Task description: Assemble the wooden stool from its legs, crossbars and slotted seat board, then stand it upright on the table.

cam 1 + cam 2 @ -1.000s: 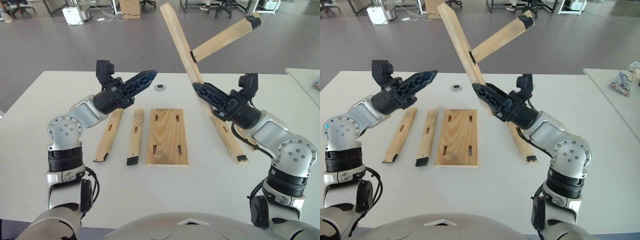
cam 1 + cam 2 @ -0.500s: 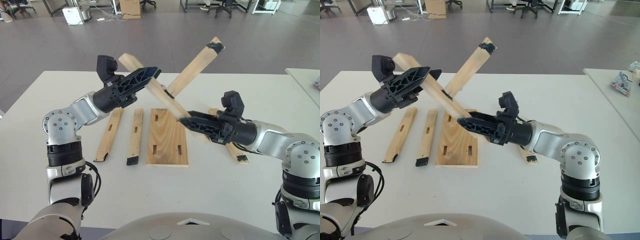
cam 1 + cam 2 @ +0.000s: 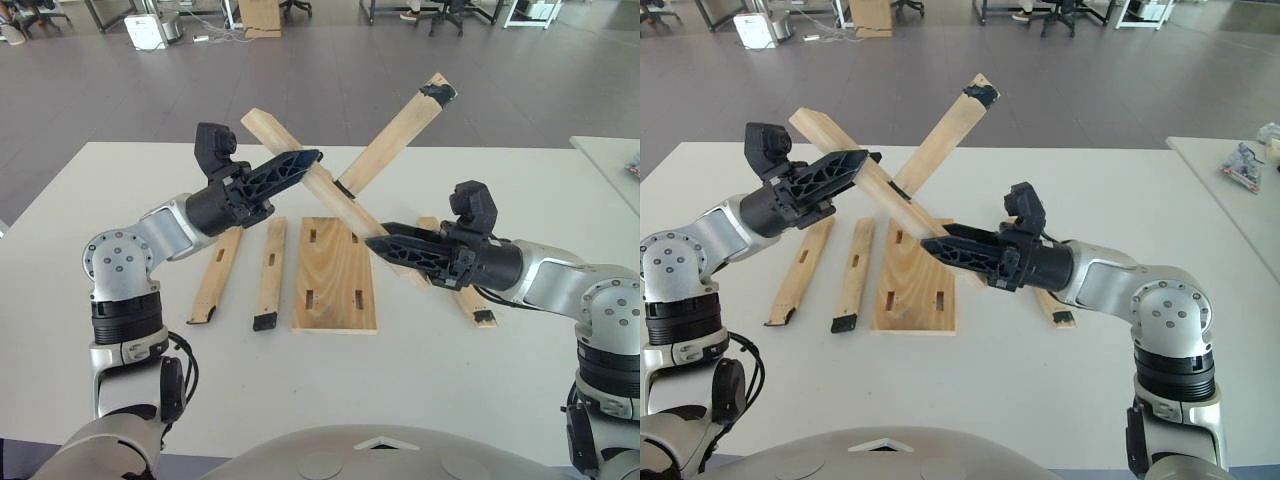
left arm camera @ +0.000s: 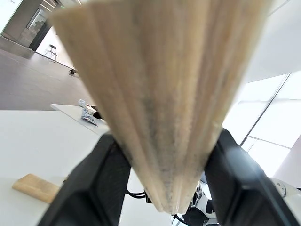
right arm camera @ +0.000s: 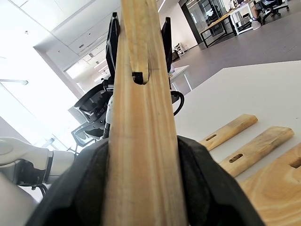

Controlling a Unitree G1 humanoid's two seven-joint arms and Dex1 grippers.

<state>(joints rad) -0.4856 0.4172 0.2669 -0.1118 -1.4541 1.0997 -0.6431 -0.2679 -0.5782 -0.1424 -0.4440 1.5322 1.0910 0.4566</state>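
The left claw [image 3: 300,162] is closed on the upper part of the long leg [image 3: 330,197]. In the left wrist view its two black fingers [image 4: 101,183] press the wood from both sides. The right claw [image 3: 372,240] is clamped on the same leg, lower down, and the two claws point toward each other along it.

The leg is held in the air, tilted. Its high end sticks out behind the left claw and its low end passes under the right claw toward the table [image 3: 450,380]. A crossbar [image 3: 395,133] is joined to the leg between the two claws and rises away from the robot, with a dark cap on its far end.

The slotted seat board [image 3: 335,275] lies flat on the table, below and between the claws. Two loose legs [image 3: 218,272] [image 3: 271,268] lie side by side under the left claw. Another wooden piece [image 3: 474,305] lies under the right arm, behind the right claw.
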